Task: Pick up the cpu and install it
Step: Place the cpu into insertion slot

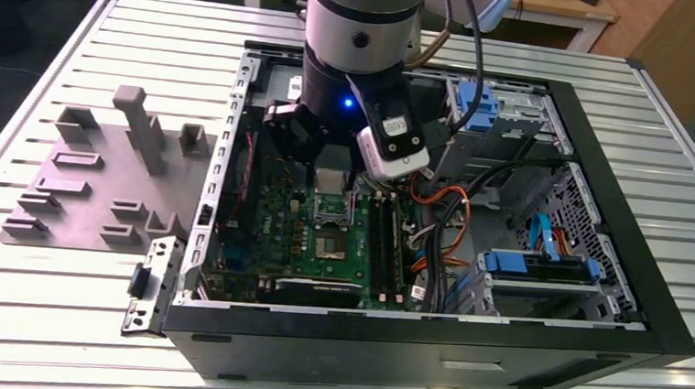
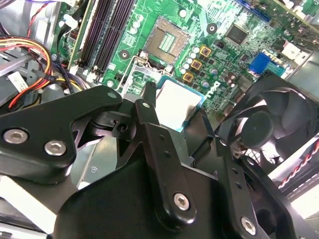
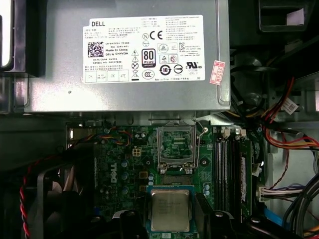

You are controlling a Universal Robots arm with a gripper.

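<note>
Half done, I judge: the black pincer [image 2: 178,110] grips the small flat square silvery-grey cpu [image 3: 170,209] by its edges, clear of the green motherboard [image 3: 112,149]. The silver rectangular metal socket [image 3: 175,144] sits open and empty

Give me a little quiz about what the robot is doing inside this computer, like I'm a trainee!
1. True or false: the cpu already sits in the socket.
2. What colour is the motherboard? A) red B) green C) white
3. Fill the gap: the jaws are shut on the ____.

Key: 1 false, the socket is empty and the cpu is held apart from it; 2 B; 3 cpu.
</note>
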